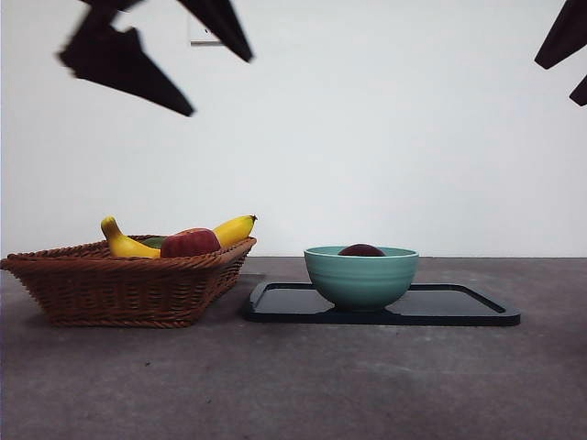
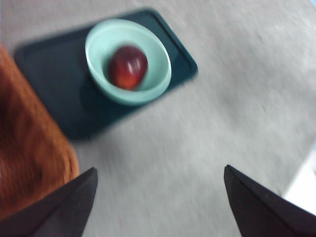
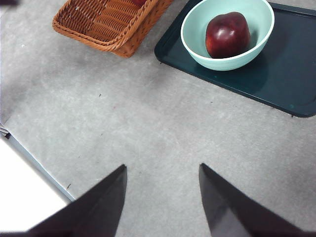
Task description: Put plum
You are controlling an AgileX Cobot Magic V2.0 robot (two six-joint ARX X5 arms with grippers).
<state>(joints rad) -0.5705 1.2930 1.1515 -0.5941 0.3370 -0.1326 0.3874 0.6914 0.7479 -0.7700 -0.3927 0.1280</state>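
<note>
Basket point(image 1: 128, 284) flanks the bowl point(image 1: 360, 277); its top lies unobstructed.

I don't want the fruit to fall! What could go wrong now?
Not much looks risky, but two things might go wrong.
1. The plum already lies in the green bowl. The left gripper hangs open above the table; if it came down again, it might bump the bowl off the dark tray.
2. The banana and red apple poke above the basket rim, so a low-swinging arm might knock them out.
</note>
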